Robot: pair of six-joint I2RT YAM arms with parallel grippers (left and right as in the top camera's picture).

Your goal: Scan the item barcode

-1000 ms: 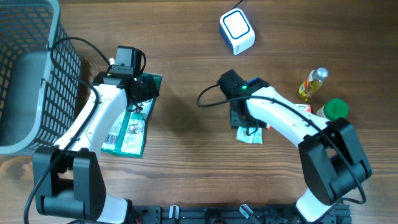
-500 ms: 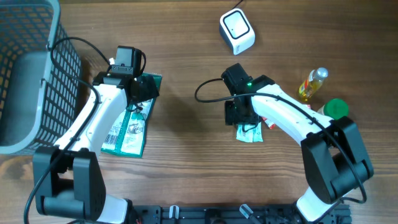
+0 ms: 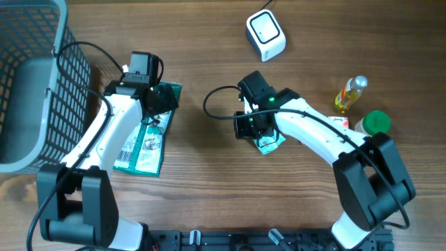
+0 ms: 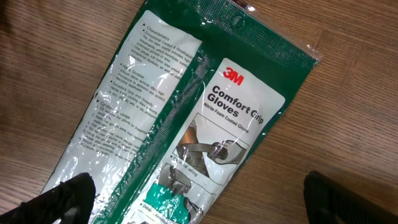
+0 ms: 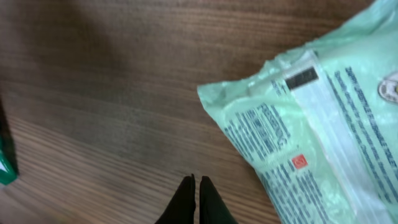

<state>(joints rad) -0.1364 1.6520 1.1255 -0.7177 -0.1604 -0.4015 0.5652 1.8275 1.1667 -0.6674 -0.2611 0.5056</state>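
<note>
The right arm is reaching in from the lower right, elbow bent, its wrist lying over the middle of the counter (image 3: 209,181). The right tool (image 5: 196,198) is pointing down at bare wood with its two fingers pressed together, gripping nothing. The pale green packet (image 5: 311,124) is lying flat just beside those fingertips, printed side up, with a small dark patch showing near its corner. It is sitting well apart from the white scanner (image 3: 265,35) at the far edge.

Compared with a second ago, this arm is sitting further left, the tool is closed where it was half-spread, and the packet is lying slightly nearer the centre. The left arm is stretching forward as before, with the left tool (image 4: 202,198) hanging spread wide above the green glove pack (image 4: 186,112), touching nothing.

A grey mesh basket (image 3: 28,84) is standing at the left edge beside the left arm, showing its grey floor.
</note>
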